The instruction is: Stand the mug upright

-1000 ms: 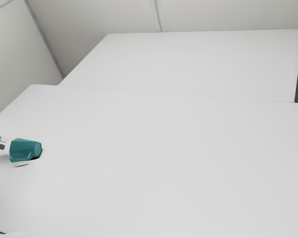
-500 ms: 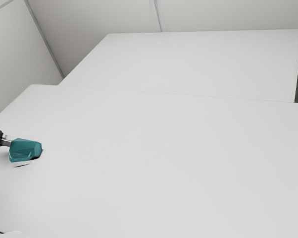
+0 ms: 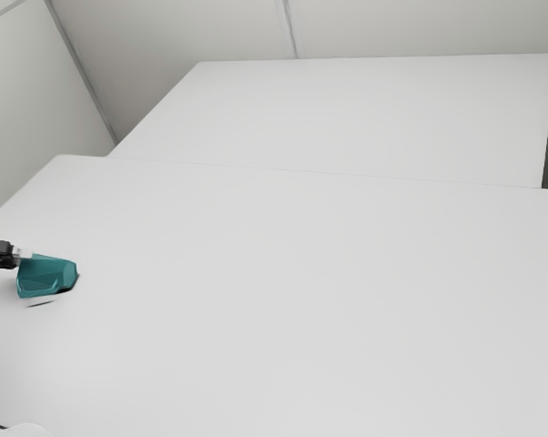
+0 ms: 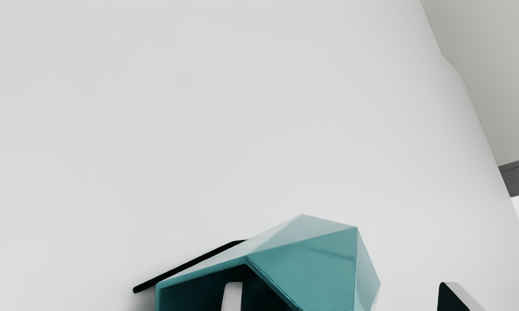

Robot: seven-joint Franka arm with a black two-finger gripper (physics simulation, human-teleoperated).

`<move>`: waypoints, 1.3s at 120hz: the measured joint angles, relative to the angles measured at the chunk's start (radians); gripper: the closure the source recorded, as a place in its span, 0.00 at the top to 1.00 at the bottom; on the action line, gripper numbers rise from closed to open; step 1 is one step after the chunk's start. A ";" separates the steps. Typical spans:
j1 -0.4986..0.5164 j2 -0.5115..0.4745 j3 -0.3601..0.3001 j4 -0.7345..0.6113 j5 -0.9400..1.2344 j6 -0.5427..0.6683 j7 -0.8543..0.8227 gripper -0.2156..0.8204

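I count one teal, faceted, hard-sided mug [image 4: 319,274] and, at the mug, one black tool [image 3: 22,255] of mine. The tool has two pale-edged fingers [image 4: 232,298], one at the mug's dark opening, one beside the mug. Beneath the mug I count one flat white desk [image 3: 301,300].

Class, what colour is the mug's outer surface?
The mug is teal outside, with lighter and darker facets; the wrist view shows it best.

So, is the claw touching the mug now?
Cannot tell. In the wrist view, one finger of the claw overlaps the mug at its opening, contact unclear; the other stands apart.
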 joint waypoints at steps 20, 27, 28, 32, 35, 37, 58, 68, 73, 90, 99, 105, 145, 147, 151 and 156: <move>0.002 0.000 0.000 -0.016 -0.007 -0.026 -0.003 0.64; 0.003 0.000 0.000 -0.019 -0.008 -0.032 -0.004 0.62; 0.003 0.000 0.000 -0.019 -0.009 -0.033 -0.004 0.62; 0.003 0.000 0.000 -0.020 -0.009 -0.036 -0.005 0.61; 0.003 0.000 0.000 -0.022 -0.009 -0.038 -0.006 0.61; 0.003 0.000 0.000 -0.022 -0.009 -0.039 -0.007 0.60; 0.003 0.000 0.000 -0.025 -0.014 -0.048 -0.011 0.54; 0.009 0.000 -0.009 -0.031 -0.017 -0.050 -0.012 0.50; 0.010 0.000 -0.013 -0.032 -0.019 -0.052 -0.013 0.47; 0.013 0.000 -0.017 -0.038 -0.022 -0.057 -0.018 0.37; 0.014 0.000 -0.017 -0.039 -0.022 -0.058 -0.021 0.32; 0.015 0.000 -0.017 -0.039 -0.022 -0.059 -0.024 0.28; 0.020 -0.001 -0.026 -0.040 -0.021 -0.060 -0.036 0.09; 0.021 -0.001 -0.028 -0.040 -0.021 -0.059 -0.036 0.08; 0.021 -0.002 -0.031 -0.040 -0.021 -0.058 -0.037 0.08; 0.021 -0.002 -0.033 -0.039 -0.021 -0.057 -0.037 0.07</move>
